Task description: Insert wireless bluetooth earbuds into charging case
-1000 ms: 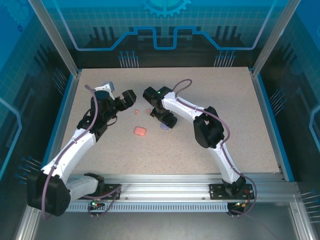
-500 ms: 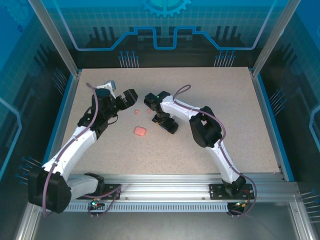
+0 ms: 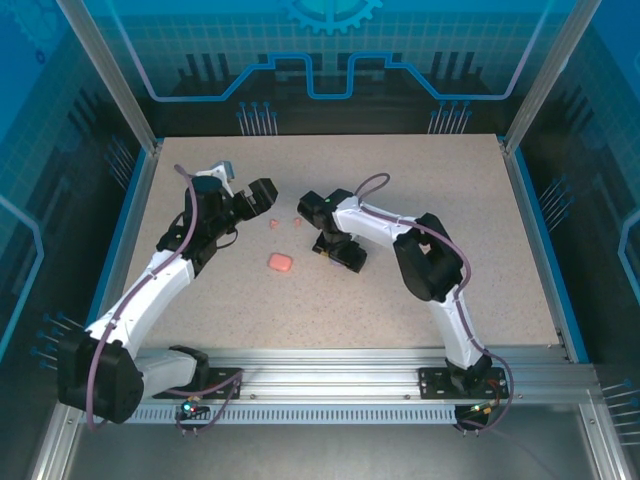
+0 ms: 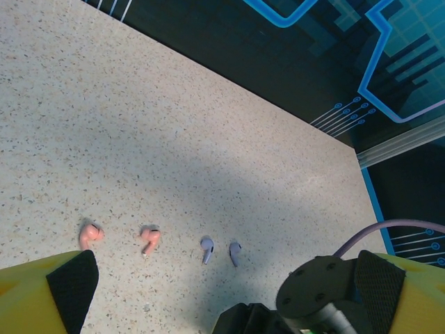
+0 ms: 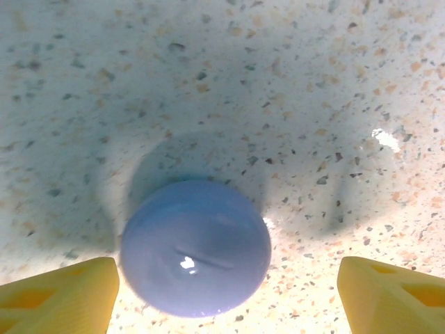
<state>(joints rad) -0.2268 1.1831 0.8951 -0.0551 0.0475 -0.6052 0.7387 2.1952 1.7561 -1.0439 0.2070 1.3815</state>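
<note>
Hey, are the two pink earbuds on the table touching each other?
Apart. The left wrist view shows bare table between one pink earbud and the other pink earbud.

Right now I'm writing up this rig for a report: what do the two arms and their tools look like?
The left arm and the right arm both have white links with chunky black joints, and a purple cable loops along each. The left tool has yellow fingers with black pads. The right tool has yellow fingers too.
</note>
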